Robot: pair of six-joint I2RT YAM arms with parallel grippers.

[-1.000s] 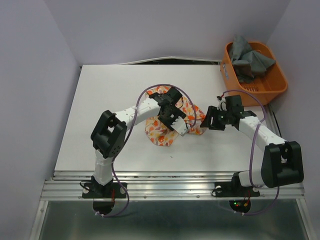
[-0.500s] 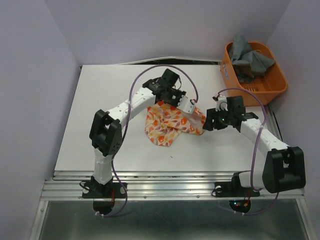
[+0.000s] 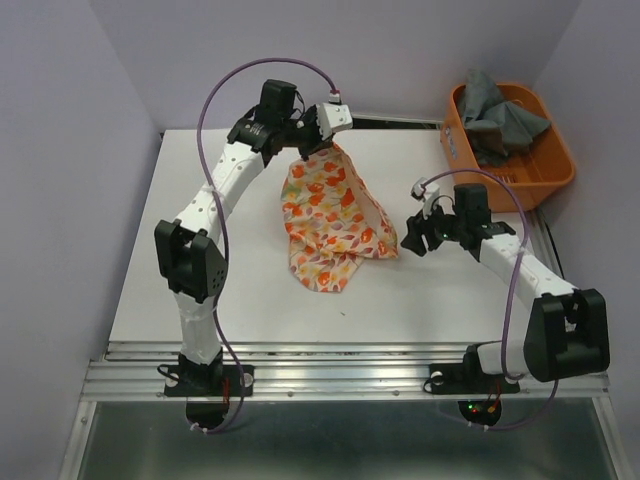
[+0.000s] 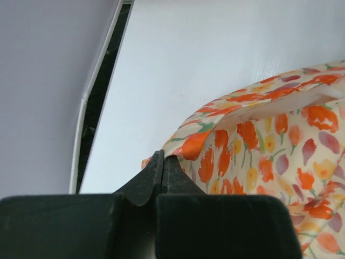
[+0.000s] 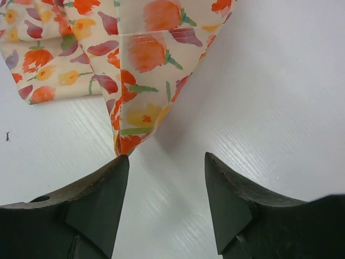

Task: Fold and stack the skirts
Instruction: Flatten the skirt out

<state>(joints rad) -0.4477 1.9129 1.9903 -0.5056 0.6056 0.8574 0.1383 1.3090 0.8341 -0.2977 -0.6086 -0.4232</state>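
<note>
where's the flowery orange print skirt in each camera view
top external: cream cloth skirt with orange leafy print, mid-table, held up by the left gripper.
left wrist: skirt fills the right half, edge pinched.
right wrist: skirt top left, corner near the open right gripper.
shared landmark: white table beneath it.

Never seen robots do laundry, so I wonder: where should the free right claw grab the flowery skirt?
Probably the pointed corner of the flowery skirt, which lies on the table and juts toward the open right gripper. Come in low from the right; the left gripper holds the far edge raised.
</note>
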